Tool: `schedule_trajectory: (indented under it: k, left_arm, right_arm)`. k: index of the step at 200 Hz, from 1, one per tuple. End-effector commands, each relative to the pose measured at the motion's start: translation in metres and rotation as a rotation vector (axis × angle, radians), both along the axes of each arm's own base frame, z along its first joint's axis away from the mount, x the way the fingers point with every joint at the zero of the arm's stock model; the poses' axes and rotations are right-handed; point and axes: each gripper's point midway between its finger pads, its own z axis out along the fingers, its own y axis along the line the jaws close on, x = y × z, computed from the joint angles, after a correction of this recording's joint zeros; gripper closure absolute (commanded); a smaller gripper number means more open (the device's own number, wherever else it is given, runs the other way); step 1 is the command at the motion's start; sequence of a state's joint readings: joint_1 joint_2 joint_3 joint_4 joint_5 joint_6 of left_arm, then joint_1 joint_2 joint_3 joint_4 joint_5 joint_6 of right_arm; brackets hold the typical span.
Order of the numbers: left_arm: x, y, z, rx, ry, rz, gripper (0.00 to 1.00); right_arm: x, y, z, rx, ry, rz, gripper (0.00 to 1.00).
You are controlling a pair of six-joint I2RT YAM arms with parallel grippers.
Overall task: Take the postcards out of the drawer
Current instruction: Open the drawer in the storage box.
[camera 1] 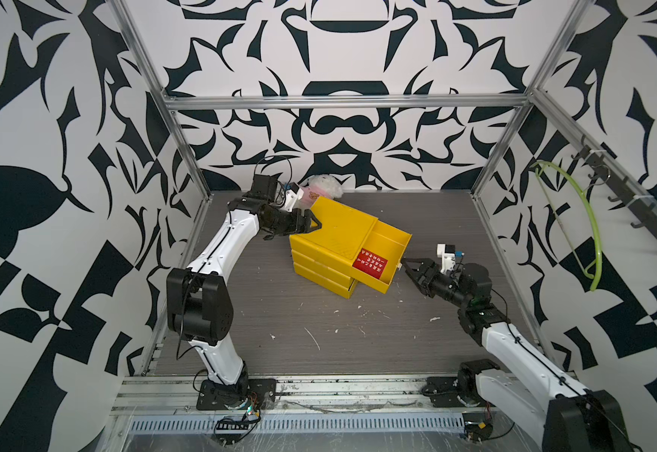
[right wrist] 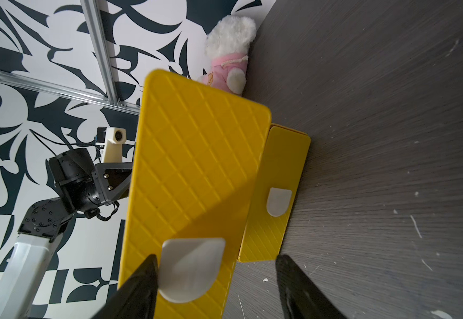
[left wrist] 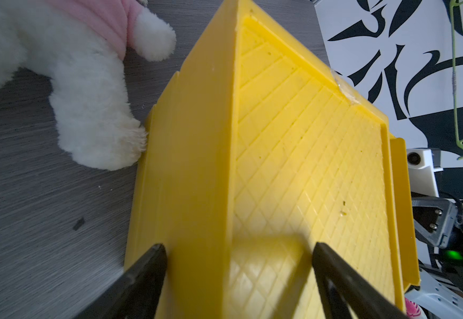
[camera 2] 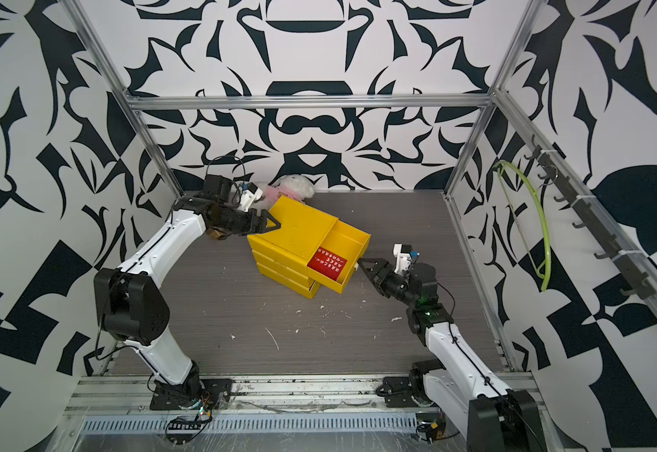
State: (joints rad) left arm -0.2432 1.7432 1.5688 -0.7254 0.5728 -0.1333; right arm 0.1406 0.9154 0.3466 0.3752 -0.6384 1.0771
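Nearest, the right gripper (right wrist: pixel 216 256) stands with jaws parted, the white handle (right wrist: pixel 191 269) of the pulled-out top drawer (camera 1: pixel 387 244) lying between them. Inside the drawer, one red postcard (camera 1: pixel 370 264) (white writing uppermost) lies flat at the near corner, its edge tucked under the top of the yellow cabinet (camera 1: pixel 338 227). Beyond, the left gripper (camera 1: pixel 313 227) is spread wide astride the cabinet's rear top edge. A plush toy (camera 1: pixel 324 188) lies by the far wall.
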Motion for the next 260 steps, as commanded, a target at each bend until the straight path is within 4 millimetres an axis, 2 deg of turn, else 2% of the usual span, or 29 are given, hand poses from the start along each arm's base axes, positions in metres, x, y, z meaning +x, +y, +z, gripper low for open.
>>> schedule_trajectory:
  k: [1, 24, 47, 52, 55, 86, 109, 131, 155, 174, 187, 201, 206, 209, 217, 238, 260]
  left_arm:
    - [-0.013, 0.003, -0.041, 0.075, 0.141, 0.001, 0.13]
    - [-0.017, 0.005, -0.042, 0.082, 0.159, 0.001, 0.13]
    - [-0.014, 0.005, -0.035, 0.084, 0.145, 0.008, 0.11]
    - [-0.013, 0.006, -0.032, 0.086, 0.138, 0.014, 0.02]
    - [-0.012, 0.006, -0.031, 0.089, 0.135, 0.018, 0.00]
    - [0.001, 0.021, -0.010, 0.157, 0.062, 0.113, 0.00]
    - [0.008, 0.036, 0.014, 0.199, -0.005, 0.193, 0.01]
    - [0.003, 0.044, 0.034, 0.205, -0.030, 0.246, 0.01]
    - [-0.009, 0.051, 0.049, 0.170, -0.051, 0.319, 0.00]
    - [-0.022, 0.046, 0.059, 0.025, -0.064, 0.388, 0.00]
    - [-0.032, 0.042, 0.062, -0.092, -0.045, 0.441, 0.01]
    - [-0.043, 0.038, 0.058, -0.188, -0.007, 0.491, 0.00]
    - [-0.046, 0.037, 0.049, -0.202, 0.017, 0.503, 0.01]
    - [-0.051, 0.036, 0.057, -0.226, 0.000, 0.506, 0.00]
    - [-0.057, 0.033, 0.053, -0.254, 0.007, 0.517, 0.01]
    - [-0.060, 0.019, 0.048, -0.350, 0.029, 0.519, 0.00]
    - [-0.053, 0.003, 0.046, -0.431, 0.050, 0.507, 0.00]
  right_arm:
    - [0.003, -0.005, 0.015, -0.060, -0.048, -0.016, 0.31]
    - [0.000, -0.021, 0.017, -0.211, -0.043, -0.064, 0.32]
    - [-0.001, -0.029, 0.041, -0.326, -0.092, -0.062, 0.32]
    - [0.000, -0.028, 0.046, -0.343, -0.103, -0.047, 0.32]
    - [0.001, -0.028, 0.048, -0.355, -0.104, -0.040, 0.32]
    - [0.014, -0.022, 0.079, -0.455, -0.139, 0.047, 0.33]
    - [0.026, -0.022, 0.102, -0.548, -0.164, 0.099, 0.32]
    - [0.036, -0.014, 0.118, -0.576, -0.192, 0.160, 0.30]
    - [0.043, 0.006, 0.133, -0.623, -0.247, 0.225, 0.34]
    - [0.045, 0.030, 0.133, -0.685, -0.270, 0.288, 0.38]
    - [0.049, 0.042, 0.126, -0.723, -0.257, 0.335, 0.44]
    - [0.052, 0.052, 0.117, -0.769, -0.241, 0.378, 0.48]
    - [0.054, 0.054, 0.114, -0.788, -0.235, 0.387, 0.48]
    - [0.054, 0.055, 0.113, -0.798, -0.232, 0.392, 0.48]
    - [0.057, 0.058, 0.110, -0.823, -0.229, 0.407, 0.48]
    - [0.067, 0.060, 0.102, -0.891, -0.210, 0.429, 0.49]
    - [0.074, 0.061, 0.092, -0.949, -0.185, 0.458, 0.51]
